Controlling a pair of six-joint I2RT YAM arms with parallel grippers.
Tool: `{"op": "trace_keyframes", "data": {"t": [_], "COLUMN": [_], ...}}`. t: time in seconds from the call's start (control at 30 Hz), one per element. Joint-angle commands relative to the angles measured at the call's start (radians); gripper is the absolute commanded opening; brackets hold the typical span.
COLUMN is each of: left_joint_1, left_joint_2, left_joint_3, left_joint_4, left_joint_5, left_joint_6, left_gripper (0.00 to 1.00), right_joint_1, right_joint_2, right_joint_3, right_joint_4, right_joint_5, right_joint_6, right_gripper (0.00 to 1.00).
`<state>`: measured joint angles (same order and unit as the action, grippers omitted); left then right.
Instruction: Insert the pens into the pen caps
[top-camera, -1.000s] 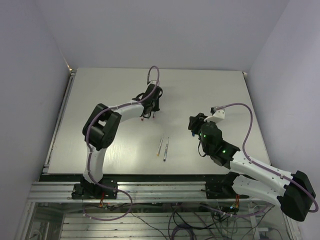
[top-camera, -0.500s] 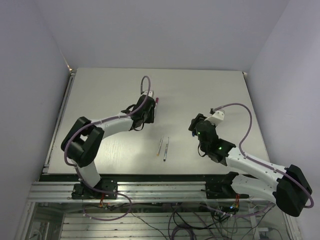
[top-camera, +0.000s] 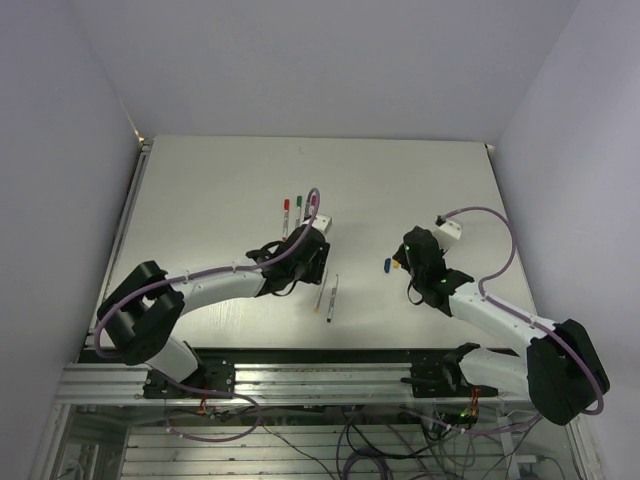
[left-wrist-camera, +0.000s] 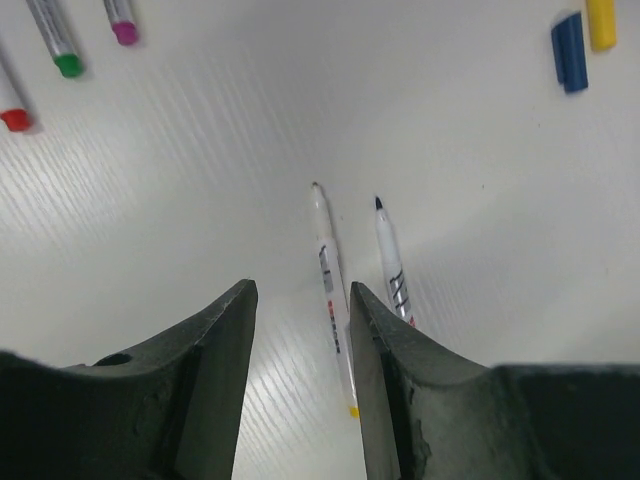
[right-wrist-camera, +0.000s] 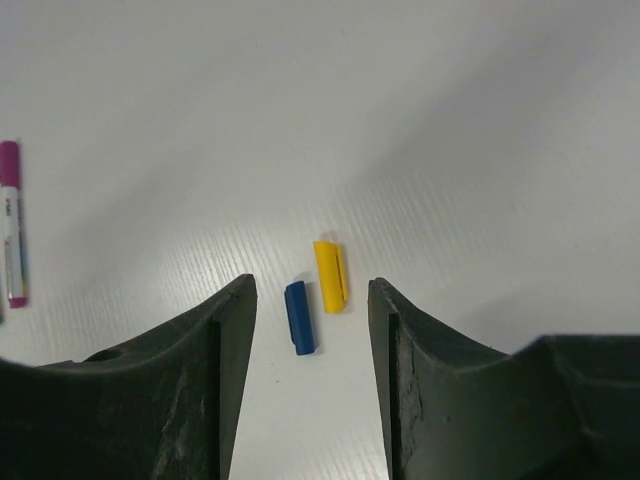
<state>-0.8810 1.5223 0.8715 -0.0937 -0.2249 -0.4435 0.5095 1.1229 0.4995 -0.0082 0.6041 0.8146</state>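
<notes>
Left gripper (left-wrist-camera: 300, 292): your left jaws are spread apart and hold nothing. They point down at the table (top-camera: 200, 190), near its middle.
Yellow pen (left-wrist-camera: 331, 285): uncapped, lying flat on the table. In the left wrist view it shows in the gap between the jaws, close to the right-hand finger (left-wrist-camera: 400, 380). It does not touch that finger. It has a yellow plug at its near end.
Blue pen (left-wrist-camera: 392, 262): uncapped, with a dark blue tip. It lies just beside the yellow pen, almost parallel to it and outside the jaws.
Right gripper (right-wrist-camera: 310, 285): your right jaws are also released and empty, hovering low over the two loose caps.
Blue cap (right-wrist-camera: 299, 318): lies on the table, framed between the right jaws in the wrist view.
Yellow cap (right-wrist-camera: 331, 275): just beside the blue cap, with a thin gap between them.
Red pen (top-camera: 284, 214): capped, lying beyond the left gripper.
Green pen (top-camera: 298, 209): capped, next to the red pen.
Magenta pen (top-camera: 309, 206): capped, the last of that row of three, on the side nearest the caps.
Caps and open pens: well apart, with the caps off to the right of the pens.
</notes>
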Motion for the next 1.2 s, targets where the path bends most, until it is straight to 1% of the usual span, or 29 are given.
{"op": "trace_keyframes", "data": {"t": [0.0,0.17,0.47,0.6,0.87,1.17], "left_joint_1": [-0.039,-0.088,-0.12,-0.126,-0.13,-0.134], "left_joint_2": [0.022,0.06,0.126,0.131,0.16,0.201], "left_joint_3": [-0.012,0.001,0.057,0.076,0.106,0.149], "left_joint_4": [-0.035,-0.055,-0.152,-0.18,-0.203,-0.253], "left_joint_5": [-0.029,-0.082,-0.066,-0.069,-0.03,-0.039], "left_joint_6": [0.019,0.015,0.032,0.036,0.045,0.064], "left_gripper": [0.52,0.53,0.53,0.52,0.52,0.52], "right_joint_1": [-0.008,-0.009,-0.009,-0.009,-0.009,-0.01], "right_joint_2": [0.017,-0.015,-0.043,-0.053,-0.049,-0.056], "right_joint_3": [0.007,-0.015,-0.033,-0.046,-0.047,-0.058], "right_joint_4": [-0.016,-0.004,-0.003,0.008,0.013,0.025], "right_joint_5": [-0.019,-0.012,-0.007,-0.007,-0.009,-0.01], "right_joint_6": [0.015,0.018,0.022,0.028,0.028,0.032], "right_gripper": [0.47,0.46,0.45,0.44,0.43,0.43]}}
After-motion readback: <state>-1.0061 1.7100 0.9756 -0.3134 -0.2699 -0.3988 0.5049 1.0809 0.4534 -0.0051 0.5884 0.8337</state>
